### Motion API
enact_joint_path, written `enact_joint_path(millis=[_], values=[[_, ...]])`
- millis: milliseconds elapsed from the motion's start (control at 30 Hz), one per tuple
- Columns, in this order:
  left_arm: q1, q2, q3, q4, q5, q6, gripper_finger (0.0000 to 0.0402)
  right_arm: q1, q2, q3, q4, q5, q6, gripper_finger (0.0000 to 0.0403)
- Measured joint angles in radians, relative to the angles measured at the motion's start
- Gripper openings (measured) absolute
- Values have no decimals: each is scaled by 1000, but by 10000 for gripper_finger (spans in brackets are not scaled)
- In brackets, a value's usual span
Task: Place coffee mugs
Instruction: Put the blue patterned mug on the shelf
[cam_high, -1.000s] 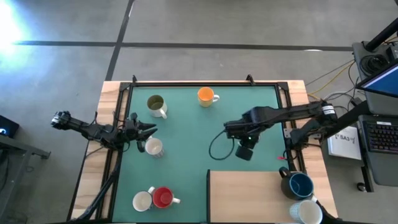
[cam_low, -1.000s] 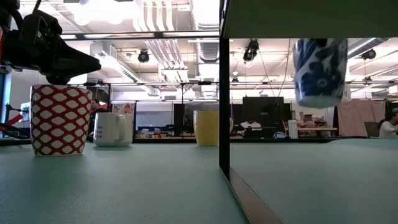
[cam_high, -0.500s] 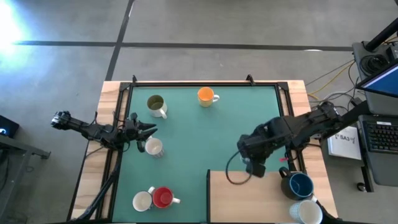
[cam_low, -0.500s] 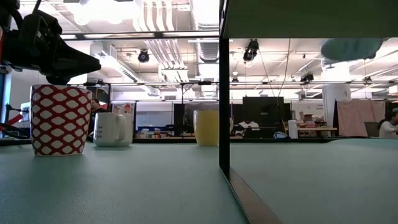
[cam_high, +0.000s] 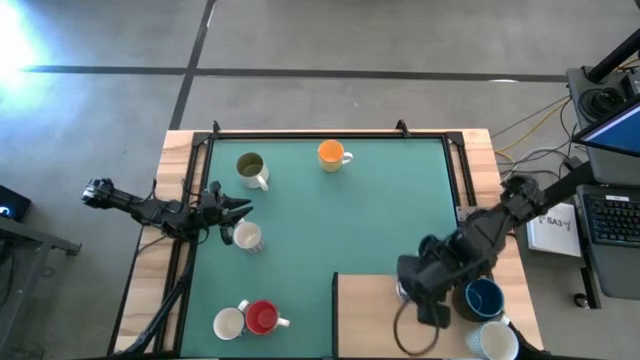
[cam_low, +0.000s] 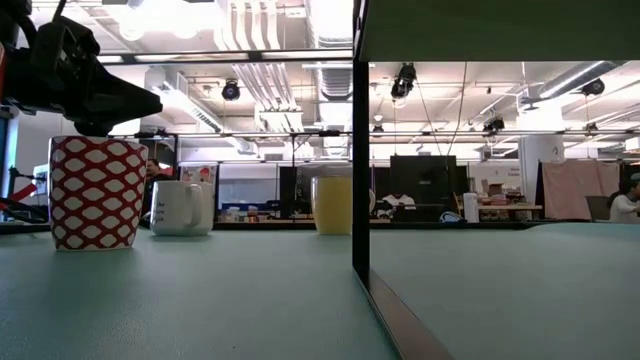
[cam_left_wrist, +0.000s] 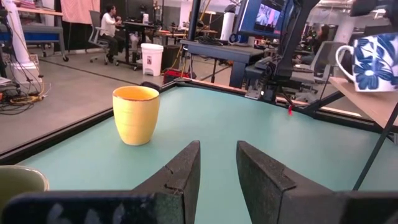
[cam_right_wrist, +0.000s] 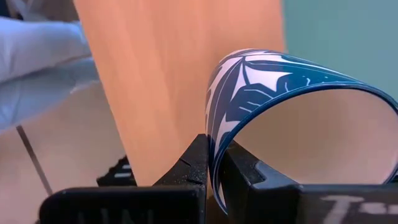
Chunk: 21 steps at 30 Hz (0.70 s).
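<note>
One blue-patterned mug (cam_right_wrist: 298, 118), its rim pinched in right gripper (cam_right_wrist: 214, 165); left gripper (cam_left_wrist: 217, 165) parted, empty.

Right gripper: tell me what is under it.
The right gripper is shut on the rim of a white-and-blue patterned mug. Beneath them lies the wooden platform. The arm covers the spot directly underneath.

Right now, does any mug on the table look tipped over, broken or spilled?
Nothing stands out. The small orange ceramic mug, the white mug with olive-green inside and the red ceramic mug all stand upright. The right gripper pinches the rim of a white mug with a blue flower pattern.
</note>
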Motion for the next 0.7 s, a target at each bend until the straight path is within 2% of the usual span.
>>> enact_joint_path(millis=[467, 700], values=[[0, 0, 0, 0, 0, 0, 87, 149, 46, 16, -6, 24, 61, 13], [0, 0, 0, 0, 0, 0, 87, 174, 47, 26, 1, -66, 80, 13]])
